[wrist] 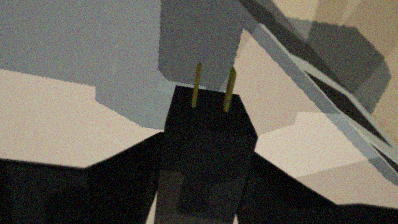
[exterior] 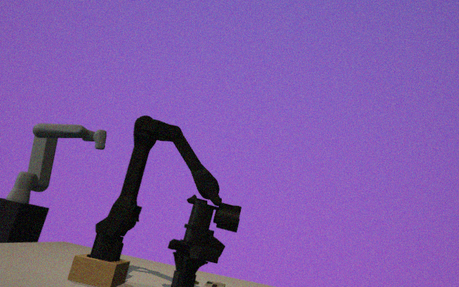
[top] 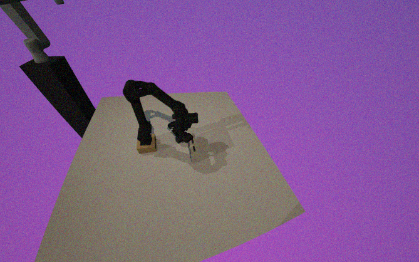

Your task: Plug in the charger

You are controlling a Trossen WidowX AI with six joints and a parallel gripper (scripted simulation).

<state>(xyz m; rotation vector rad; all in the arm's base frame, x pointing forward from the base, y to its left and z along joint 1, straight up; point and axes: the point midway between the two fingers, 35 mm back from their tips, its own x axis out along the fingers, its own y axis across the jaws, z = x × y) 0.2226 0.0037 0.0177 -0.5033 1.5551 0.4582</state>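
My gripper (wrist: 199, 146) (top: 185, 140) (exterior: 184, 276) is shut on the black two-prong charger (wrist: 207, 125). Its two yellow prongs (wrist: 212, 87) point forward, away from the wrist camera and down toward the table. In the top view the gripper hangs low over the far end of the beige power strip (top: 193, 155), which lies in the arm's shadow; dark slots show on its top. In the exterior view only a sliver of the strip (exterior: 215, 283) shows at the bottom edge, just right of the gripper. In the wrist view I cannot make out the outlets among the grey shadows.
The arm stands on a wooden base block (top: 146, 148) (exterior: 97, 272) on the beige table (top: 139, 211). A grey second arm (top: 35, 42) (exterior: 45, 150) stands on a black pedestal (top: 57, 91) (exterior: 6, 219) beyond the table's far left corner.
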